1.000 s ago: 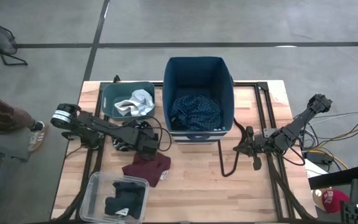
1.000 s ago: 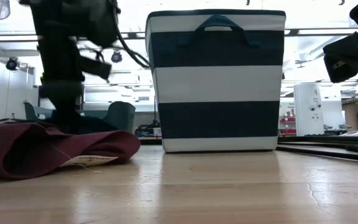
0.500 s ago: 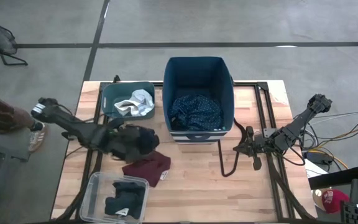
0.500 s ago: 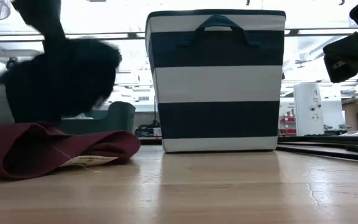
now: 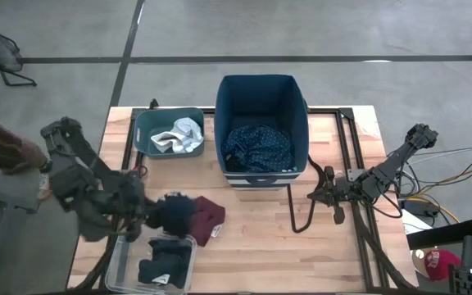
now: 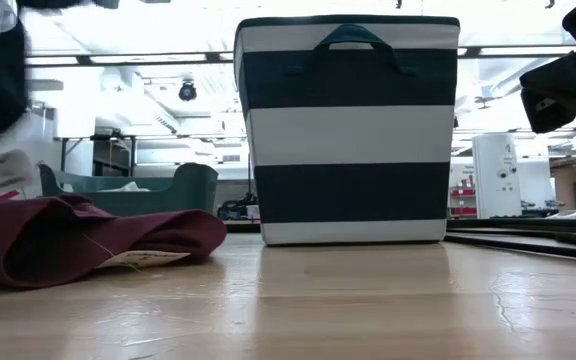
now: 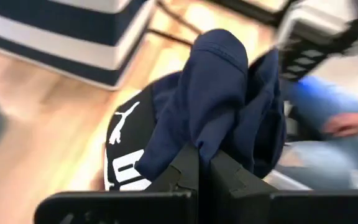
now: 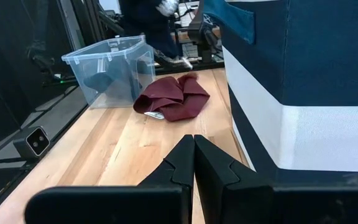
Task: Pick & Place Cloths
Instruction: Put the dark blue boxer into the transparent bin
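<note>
One garment is in transit: the left gripper, jaws clamped together on a dark navy cloth with a white logo, carries it above the table near the clear bin, just beside the maroon cloth. Next, I judge, it must be brought over that bin and released. Well away from the bin, the right gripper waits, fingers together and empty.

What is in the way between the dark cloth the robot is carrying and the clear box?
Nothing visible. The left gripper is shut on the dark navy cloth, held in the air just above the clear bin. The bin has no lid, and only a dark cloth lies inside it.
</note>
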Available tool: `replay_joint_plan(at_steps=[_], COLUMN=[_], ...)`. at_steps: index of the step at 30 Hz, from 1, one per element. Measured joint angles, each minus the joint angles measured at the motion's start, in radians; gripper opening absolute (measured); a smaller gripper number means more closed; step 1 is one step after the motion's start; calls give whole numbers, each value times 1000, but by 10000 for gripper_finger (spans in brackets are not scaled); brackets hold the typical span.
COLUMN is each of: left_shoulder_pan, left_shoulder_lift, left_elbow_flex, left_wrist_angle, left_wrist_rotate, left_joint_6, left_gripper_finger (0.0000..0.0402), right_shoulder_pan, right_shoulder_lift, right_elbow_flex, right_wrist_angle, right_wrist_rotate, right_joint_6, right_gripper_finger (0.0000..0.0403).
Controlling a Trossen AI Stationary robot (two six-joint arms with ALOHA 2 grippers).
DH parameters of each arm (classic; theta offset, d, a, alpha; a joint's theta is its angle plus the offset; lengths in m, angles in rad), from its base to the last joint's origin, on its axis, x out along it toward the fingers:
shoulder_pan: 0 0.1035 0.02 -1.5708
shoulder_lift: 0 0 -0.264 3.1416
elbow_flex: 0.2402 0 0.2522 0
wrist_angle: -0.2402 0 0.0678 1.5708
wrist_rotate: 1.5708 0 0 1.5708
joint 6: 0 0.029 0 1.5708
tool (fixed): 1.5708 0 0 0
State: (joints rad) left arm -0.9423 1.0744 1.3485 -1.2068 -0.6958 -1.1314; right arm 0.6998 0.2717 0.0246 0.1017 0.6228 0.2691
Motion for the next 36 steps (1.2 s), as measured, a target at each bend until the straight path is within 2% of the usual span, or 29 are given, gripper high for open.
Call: replay_joint_plan(at_steps=[4,9,16,19,28,36], left_shoulder_pan=[-93,-168,-201,-202,-201,-203], left_shoulder_lift=[0,0,10,19,51,130], left_elbow_flex=[48,74,72,71,60,-34], left_wrist_angle=[46,170,347,376,378,354], left_wrist_rotate=[-43,-84,-51,-16,4,101], left_joint_6=[-40,-16,54,39,-8,-200], left_gripper_finger=[8,13,9,12,10,12], right_shoulder_pan=[0,0,0,0,0,0], right_shoulder_lift=[0,0,0,0,0,0], right_elbow_flex=[0,0,0,0,0,0], right_wrist_angle=[0,0,0,0,0,0], right_wrist_rotate=[0,0,0,0,0,0], right_joint_6=[0,0,0,0,0,0], right_gripper_finger=[8,8,8,8,8,8])
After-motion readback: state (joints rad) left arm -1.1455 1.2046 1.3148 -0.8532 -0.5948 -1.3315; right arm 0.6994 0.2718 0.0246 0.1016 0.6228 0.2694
